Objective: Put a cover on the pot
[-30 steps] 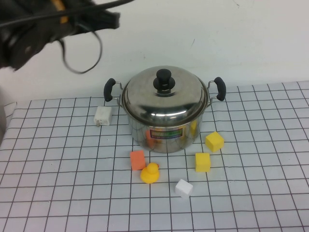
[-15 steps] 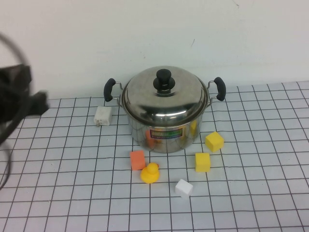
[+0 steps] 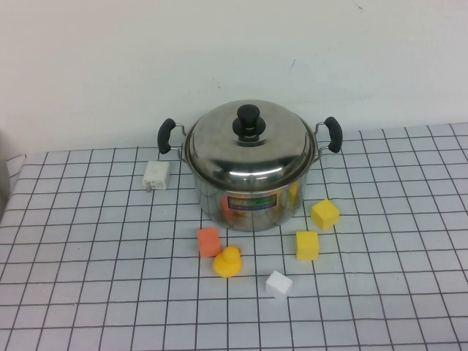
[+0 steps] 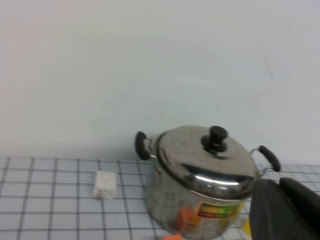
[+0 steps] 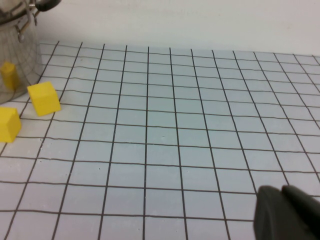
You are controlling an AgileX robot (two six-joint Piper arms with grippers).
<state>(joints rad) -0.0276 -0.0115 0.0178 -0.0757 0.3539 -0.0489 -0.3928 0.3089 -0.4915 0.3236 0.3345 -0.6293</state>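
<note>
The steel pot [image 3: 252, 201] with two black side handles and a colourful label stands at the middle back of the checked table. The domed steel lid [image 3: 248, 146] with a black knob [image 3: 247, 119] sits on top of it, closed. Neither gripper shows in the high view. In the left wrist view the pot [image 4: 192, 210] and lid [image 4: 205, 160] are ahead, and my left gripper [image 4: 281, 205] is well back from them, fingers together and empty. My right gripper [image 5: 284, 210] is shut and empty over bare table; the pot's edge [image 5: 15, 55] lies far off.
A white block [image 3: 156, 175] lies left of the pot. In front are an orange cube [image 3: 208, 241], a yellow duck [image 3: 228, 262], a white cube [image 3: 278, 284] and two yellow cubes [image 3: 307, 245] [image 3: 325, 213]. A white wall stands close behind.
My left arm was high at the back left, dropped to the left edge, and is now out of the high view. The pot and lid have not moved.
</note>
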